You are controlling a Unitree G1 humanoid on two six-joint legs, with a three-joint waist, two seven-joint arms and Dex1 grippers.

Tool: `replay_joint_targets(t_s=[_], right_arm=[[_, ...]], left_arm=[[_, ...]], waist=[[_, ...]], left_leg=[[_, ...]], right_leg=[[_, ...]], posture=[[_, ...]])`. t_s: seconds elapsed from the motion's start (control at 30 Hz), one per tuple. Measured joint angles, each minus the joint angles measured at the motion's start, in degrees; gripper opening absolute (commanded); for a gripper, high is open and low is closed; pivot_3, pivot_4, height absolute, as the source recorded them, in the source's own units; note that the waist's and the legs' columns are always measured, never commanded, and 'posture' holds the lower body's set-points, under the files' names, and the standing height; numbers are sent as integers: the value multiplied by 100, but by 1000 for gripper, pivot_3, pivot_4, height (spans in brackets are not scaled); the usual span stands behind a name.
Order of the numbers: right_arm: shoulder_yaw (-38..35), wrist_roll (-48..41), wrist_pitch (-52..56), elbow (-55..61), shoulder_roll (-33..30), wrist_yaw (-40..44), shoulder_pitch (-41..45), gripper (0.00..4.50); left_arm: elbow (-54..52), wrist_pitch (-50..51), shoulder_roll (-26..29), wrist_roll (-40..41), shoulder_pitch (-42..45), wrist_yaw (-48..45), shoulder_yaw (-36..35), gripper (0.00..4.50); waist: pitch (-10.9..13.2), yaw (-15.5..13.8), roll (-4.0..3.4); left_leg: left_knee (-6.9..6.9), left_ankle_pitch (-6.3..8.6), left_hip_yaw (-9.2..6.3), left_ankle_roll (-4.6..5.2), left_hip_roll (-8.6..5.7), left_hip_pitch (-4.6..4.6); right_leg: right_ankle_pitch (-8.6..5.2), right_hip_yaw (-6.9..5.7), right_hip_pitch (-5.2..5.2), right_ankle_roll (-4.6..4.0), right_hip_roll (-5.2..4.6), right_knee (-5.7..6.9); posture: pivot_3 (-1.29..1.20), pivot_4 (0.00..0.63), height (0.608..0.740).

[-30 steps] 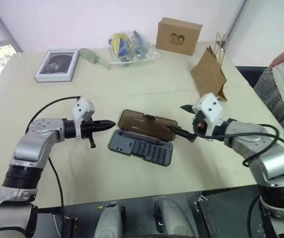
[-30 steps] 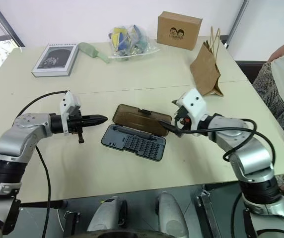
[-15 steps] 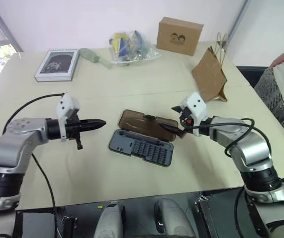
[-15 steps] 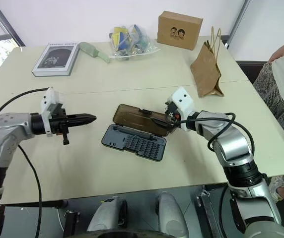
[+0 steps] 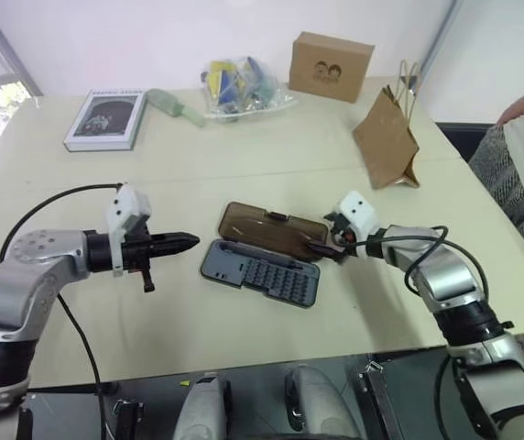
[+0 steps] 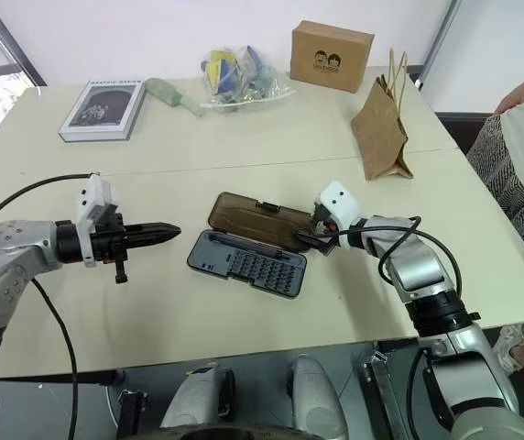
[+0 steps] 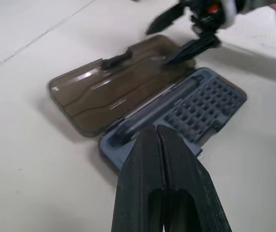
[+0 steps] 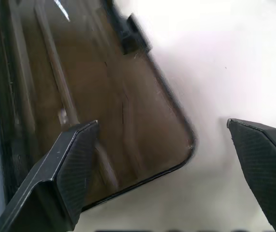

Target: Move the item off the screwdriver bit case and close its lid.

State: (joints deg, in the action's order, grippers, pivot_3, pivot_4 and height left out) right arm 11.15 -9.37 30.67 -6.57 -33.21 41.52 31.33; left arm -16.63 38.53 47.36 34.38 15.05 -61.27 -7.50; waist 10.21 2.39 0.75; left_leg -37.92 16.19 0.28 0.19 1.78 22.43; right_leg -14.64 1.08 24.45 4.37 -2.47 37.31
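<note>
Two things have changed: your right gripper has dropped, fingers wide apart, onto the right corner of the flat-open lid, your left gripper, fingers together, has pulled back, and the paper bag stands near the table's far right edge, off the screwdriver bit case, so only closing is left.

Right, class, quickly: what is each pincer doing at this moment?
Left pincer: closed, holding nothing.
Right pincer: open, straddling a corner of the lid, holding nothing.
</note>
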Motion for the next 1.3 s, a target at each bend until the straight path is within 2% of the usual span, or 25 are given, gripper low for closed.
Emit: replay_joint_targets(t_s=[0.2, 0.23, 0.3, 0.53, 0.87, 1.17, 1.3], right_arm=[[20, 156, -349, -463, 102, 167, 222, 4434], [36, 186, -359, -498, 119, 187, 261, 4204], [64, 211, -384, -530, 138, 257, 289, 3583], [164, 400, -573, -656, 209, 433, 381, 27], [342, 815, -1057, -698, 79, 737, 378, 27], [684, 1159, -2355, -715, 18, 1395, 428, 27], [930, 1360, -3052, -1022, 47, 1728, 811, 27]], left_arm=[[-48, 44, 9, -1, -143, 51, -2, 0], [-50, 44, 9, -2, -143, 59, -1, 0], [-56, 38, 8, -7, -148, 87, -1, 0], [-77, -44, -17, -17, -190, 172, 6, 0], [55, -187, -16, -137, -60, 169, 33, 0], [203, -294, -16, -240, 55, 158, 164, 0], [206, -305, -16, -248, 93, 158, 173, 0]], waist=[[0, -8, 0], [0, -9, 0], [0, -15, 0], [0, -17, 0], [0, -10, 0], [0, 0, 0], [0, -1, 0]], left_leg=[[0, 0, 0, 0, 0, 0], [0, 0, 0, 0, 0, 0], [0, 0, -1, 0, 0, 0], [0, 0, -1, 0, 0, -1], [1, 0, 0, -1, -1, -2], [0, 0, -1, -1, 0, -2], [0, 0, -1, -1, 0, -2]], right_leg=[[0, 0, 0, 0, -2, 1], [0, 0, 0, 0, -2, 1], [0, 0, 0, 0, -2, 1], [0, 0, 0, 0, -3, 1], [1, -1, 0, -1, -1, 2], [1, -1, 0, -1, 0, 3], [1, -2, 0, -1, 0, 3]], posture=[[0, 150, 740], [0, 150, 740], [0, 150, 740], [0, 150, 740], [0, 150, 740], [0, 150, 740], [0, 150, 740]])
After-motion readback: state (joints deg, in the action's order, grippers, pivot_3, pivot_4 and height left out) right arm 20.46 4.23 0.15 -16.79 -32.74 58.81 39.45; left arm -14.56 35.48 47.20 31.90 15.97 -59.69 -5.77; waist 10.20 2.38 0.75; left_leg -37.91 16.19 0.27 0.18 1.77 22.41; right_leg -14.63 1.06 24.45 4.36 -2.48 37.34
